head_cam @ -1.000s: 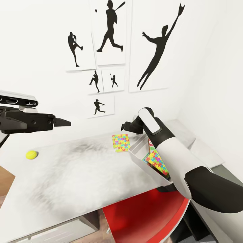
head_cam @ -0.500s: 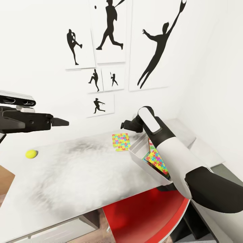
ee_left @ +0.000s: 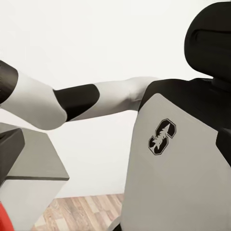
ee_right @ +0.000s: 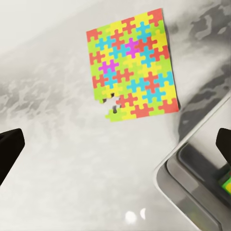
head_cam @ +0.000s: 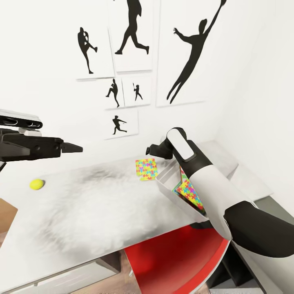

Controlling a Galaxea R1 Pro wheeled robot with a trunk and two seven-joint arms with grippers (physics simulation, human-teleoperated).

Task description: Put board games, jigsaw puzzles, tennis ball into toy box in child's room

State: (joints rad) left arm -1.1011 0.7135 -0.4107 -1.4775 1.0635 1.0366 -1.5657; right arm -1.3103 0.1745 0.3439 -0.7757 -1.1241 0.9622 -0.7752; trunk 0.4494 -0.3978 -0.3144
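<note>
Grey toy box (head_cam: 168,188) holds jigsaw puzzle (head_cam: 188,193) w/ game box; right hand (ee_right: 115,144) spread wide.

so on the table (head_cam: 102,204) there's a ball (head_cam: 36,184) way off at the left end, one puzzle (head_cam: 146,169) lying flat near the back wall, and the toy box (head_cam: 171,192) just right of it at the front right. second puzzle (head_cam: 188,192) sits inside the box, leaning. a chair (head_cam: 175,261) is tucked under the front edge, below the box
</note>
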